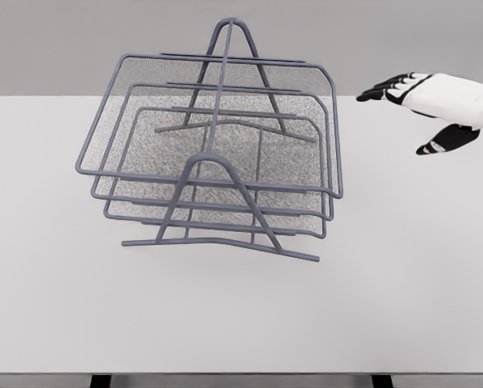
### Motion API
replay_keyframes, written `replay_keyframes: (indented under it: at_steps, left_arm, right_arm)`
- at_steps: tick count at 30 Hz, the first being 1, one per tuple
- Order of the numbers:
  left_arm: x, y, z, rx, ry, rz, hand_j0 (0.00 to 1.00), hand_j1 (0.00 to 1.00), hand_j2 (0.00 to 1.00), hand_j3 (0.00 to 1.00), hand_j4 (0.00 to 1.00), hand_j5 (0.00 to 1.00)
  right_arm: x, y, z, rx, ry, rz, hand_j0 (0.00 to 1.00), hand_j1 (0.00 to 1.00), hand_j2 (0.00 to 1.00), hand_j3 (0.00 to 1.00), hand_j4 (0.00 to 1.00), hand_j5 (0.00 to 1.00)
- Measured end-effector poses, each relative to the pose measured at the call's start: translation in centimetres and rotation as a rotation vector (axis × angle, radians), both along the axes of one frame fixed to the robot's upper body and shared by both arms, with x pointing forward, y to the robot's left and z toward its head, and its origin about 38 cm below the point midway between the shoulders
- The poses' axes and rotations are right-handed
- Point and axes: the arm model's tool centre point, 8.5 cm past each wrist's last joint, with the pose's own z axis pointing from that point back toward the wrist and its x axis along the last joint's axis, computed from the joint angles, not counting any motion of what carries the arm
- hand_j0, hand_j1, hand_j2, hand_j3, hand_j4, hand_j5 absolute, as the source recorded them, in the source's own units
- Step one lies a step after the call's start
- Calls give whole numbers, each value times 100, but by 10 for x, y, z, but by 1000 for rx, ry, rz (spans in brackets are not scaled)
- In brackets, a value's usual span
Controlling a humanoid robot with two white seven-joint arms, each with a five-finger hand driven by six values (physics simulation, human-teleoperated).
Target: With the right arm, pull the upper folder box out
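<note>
A grey wire-and-mesh folder rack [213, 158] with three stacked trays and arched A-shaped end frames stands on the plain white counter [403, 283]; its upper folder box [217, 85], a rounded-corner mesh tray, sits topmost in the rack. Well to the right of the rack, the right hand [419, 101], glossy white with black fingers, hovers with fingers spread apart, holding nothing, clear of the rack

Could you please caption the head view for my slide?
Open right robot hand hovers right of the grey three-tier wire tray rack.
</note>
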Motion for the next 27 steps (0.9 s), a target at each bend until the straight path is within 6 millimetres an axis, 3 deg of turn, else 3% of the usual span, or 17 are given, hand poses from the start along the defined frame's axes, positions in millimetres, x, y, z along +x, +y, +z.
replay_keyframes:
  at_steps: [2, 8, 11, 13, 19, 27]
  left_arm:
    - [0, 0, 0, 0, 0, 0, 100, 100, 100, 100, 100, 100]
    - [0, 0, 0, 0, 0, 0, 100, 100, 100, 100, 100, 100]
    - [0, 0, 0, 0, 0, 0, 100, 100, 100, 100, 100, 100]
    - [0, 0, 0, 0, 0, 0, 100, 100, 100, 100, 100, 100]
    - [0, 0, 0, 0, 0, 0, 100, 100, 100, 100, 100, 100]
    - [0, 0, 0, 0, 0, 0, 100, 100, 100, 100, 100, 100]
  right_arm:
    - [4, 6, 24, 4, -63, 20, 100, 100, 100, 100, 100, 100]
    - [11, 67, -3, 52, -89, 165, 100, 100, 100, 100, 100, 100]
    - [8, 84, -16, 54, -88, 224, 100, 100, 100, 100, 100, 100]
    - [4, 84, -27, 42, -74, 239, 100, 100, 100, 100, 100, 100]
    - [1, 73, -22, 7, -94, 245, 100, 100, 100, 100, 100, 100]
    - [-7, 69, -47, 5, -40, 255, 100, 100, 100, 100, 100, 100]
